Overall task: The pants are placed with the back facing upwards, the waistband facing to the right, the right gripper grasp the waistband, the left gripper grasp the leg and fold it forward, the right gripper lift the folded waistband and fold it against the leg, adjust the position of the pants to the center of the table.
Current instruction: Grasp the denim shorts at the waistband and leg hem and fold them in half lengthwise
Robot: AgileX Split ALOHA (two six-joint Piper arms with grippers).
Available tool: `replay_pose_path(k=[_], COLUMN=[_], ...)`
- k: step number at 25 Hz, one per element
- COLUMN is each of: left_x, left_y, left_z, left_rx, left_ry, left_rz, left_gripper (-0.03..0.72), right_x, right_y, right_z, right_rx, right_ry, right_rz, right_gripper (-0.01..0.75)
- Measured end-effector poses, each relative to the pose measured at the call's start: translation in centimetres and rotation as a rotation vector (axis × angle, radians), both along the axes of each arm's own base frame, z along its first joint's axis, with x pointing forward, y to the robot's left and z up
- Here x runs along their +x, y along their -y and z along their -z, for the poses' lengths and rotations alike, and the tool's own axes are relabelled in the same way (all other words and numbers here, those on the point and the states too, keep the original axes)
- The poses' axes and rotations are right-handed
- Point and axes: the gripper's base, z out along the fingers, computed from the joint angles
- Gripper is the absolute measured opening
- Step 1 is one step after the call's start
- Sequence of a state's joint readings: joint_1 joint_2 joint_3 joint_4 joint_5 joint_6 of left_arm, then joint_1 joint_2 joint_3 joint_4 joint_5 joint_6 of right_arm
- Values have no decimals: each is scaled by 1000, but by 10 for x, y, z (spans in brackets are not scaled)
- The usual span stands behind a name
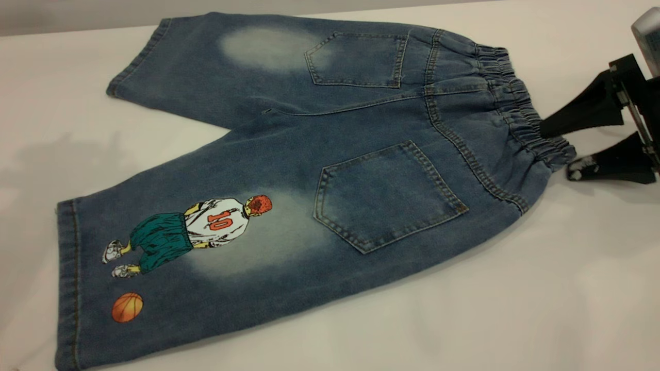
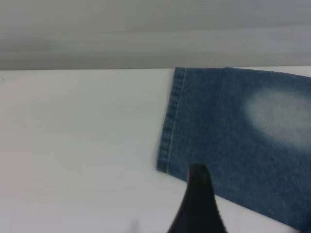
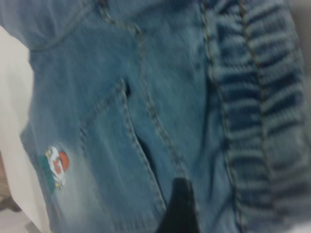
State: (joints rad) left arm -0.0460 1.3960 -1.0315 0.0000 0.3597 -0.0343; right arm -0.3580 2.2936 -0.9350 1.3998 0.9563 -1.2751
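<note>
Soft, floppy denim pants (image 1: 309,170) lay flat on the table (image 1: 567,288); right gripper (image 1: 559,147), fingers apart, straddled the thick gathered waistband (image 1: 521,111), the firmest hold.

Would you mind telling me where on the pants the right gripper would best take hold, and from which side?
Probably the waistband, approached from the table's right, where the right gripper sits with open fingers straddling its edge. The pants lie flat on the table, back up, and the gathered elastic forms a thick, ruffled ridge that offers more to pinch than the flat denim.
</note>
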Motion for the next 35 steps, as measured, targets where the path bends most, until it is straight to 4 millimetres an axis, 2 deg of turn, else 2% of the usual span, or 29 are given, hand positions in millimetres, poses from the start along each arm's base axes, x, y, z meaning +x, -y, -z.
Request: replay_pose_path(k=[10, 14, 17, 26, 28, 35], left_x=[0, 0, 0, 0, 0, -8], left_y=[0, 0, 0, 0, 0, 6], left_z=[0, 0, 0, 0, 1, 9], left_rx=[-1, -10, -13, -15, -15, -36], left_ry=[-1, -1, -2, -3, -9, -127], left_rz=[-1, -5, -5, -6, -6, 7], left_gripper=[505, 505, 505, 505, 505, 505], right_x=[2, 2, 1, 0, 0, 3], right_y=[-3, -3, -3, -4, -4, -3], right_z=[10, 10, 11, 10, 10, -5], right_rx=[65, 60, 50, 64, 69, 62], right_ry=[58, 57, 52, 42, 32, 55], right_rz=[24, 19, 13, 0, 5, 10], right_gripper=[552, 513, 433, 64, 36, 34])
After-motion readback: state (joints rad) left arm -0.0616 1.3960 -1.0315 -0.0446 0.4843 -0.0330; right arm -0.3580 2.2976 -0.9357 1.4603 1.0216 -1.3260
